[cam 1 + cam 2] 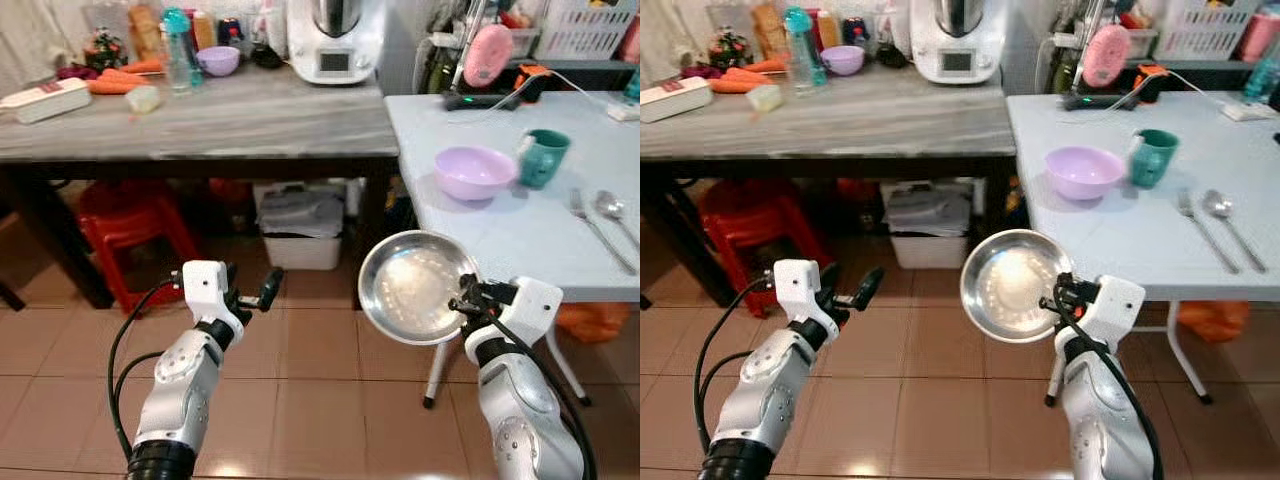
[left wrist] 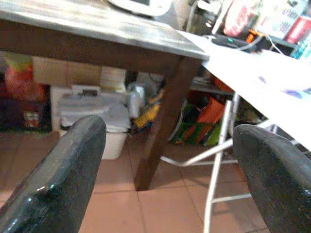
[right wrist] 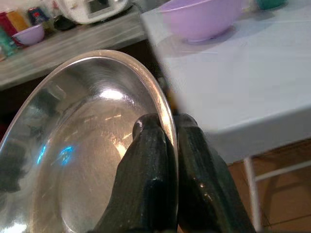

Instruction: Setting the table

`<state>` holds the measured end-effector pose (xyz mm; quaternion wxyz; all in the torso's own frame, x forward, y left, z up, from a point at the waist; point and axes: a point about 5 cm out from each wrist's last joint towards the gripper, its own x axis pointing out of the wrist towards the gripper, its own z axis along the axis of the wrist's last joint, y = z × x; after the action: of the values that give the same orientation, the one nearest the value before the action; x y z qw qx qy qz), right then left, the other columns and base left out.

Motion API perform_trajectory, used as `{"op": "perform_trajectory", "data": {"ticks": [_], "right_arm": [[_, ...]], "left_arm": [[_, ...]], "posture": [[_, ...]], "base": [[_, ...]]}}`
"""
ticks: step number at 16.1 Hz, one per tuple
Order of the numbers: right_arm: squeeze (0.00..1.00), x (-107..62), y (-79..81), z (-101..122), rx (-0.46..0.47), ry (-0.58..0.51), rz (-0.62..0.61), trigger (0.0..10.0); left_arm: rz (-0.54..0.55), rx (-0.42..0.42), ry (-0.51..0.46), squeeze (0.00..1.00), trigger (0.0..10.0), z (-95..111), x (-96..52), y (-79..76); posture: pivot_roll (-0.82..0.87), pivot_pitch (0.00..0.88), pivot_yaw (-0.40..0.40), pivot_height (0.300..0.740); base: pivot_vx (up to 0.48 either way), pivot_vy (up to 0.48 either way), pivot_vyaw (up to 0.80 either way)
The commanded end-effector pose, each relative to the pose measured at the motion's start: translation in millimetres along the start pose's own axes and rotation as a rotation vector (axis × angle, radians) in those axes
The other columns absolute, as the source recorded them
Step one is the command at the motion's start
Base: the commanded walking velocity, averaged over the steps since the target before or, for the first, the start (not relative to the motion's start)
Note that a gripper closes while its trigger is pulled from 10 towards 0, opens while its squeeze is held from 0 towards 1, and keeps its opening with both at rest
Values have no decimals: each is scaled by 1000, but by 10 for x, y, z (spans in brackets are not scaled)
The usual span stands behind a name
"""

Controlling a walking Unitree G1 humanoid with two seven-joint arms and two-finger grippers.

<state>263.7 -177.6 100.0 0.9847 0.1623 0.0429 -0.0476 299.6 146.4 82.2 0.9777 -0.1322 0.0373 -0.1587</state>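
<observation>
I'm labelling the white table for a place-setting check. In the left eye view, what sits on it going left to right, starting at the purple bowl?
Purple bowl → green mug → fork → spoon.

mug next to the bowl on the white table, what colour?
Teal green mug, beside the lilac bowl; clearest in the left eye view.

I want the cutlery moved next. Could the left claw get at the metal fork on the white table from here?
Probably not as it stands. The open left claw is held out over the tiled floor at about table-top height, while the metal fork lies on the far right of the white table, beyond the right claw's round steel plate.
</observation>
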Motion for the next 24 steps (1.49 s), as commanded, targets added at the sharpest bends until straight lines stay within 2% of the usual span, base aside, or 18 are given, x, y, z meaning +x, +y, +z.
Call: {"op": "perform_trajectory", "data": {"ticks": [1,11,14,16,21,24], "right_arm": [[0,29,106,44,8,-22,36,10000],[0,38,87,70,-20,-37,43,10000],[0,40,88,72,-27,-40,49,10000],[0,48,99,107,-46,-61,64,10000],[0,62,104,112,-47,-64,67,10000],[0,57,134,124,-50,-74,77,10000]], "left_arm": [[42,15,-2,0,10000,15,-44,108],[66,13,2,0,10000,-47,-54,88],[84,25,-3,0,10000,-45,-64,107],[94,49,-7,0,10000,-29,-74,144],[99,51,-19,0,10000,-18,-77,143],[133,75,-38,0,10000,6,-89,172]], "posture": [[6,0,26,740],[7,0,11,740],[8,0,10,740],[13,0,4,740],[17,0,3,740],[16,0,7,740]], "base": [[0,480,0],[0,480,0],[0,0,0],[0,0,778],[0,0,425],[259,0,269]]}}
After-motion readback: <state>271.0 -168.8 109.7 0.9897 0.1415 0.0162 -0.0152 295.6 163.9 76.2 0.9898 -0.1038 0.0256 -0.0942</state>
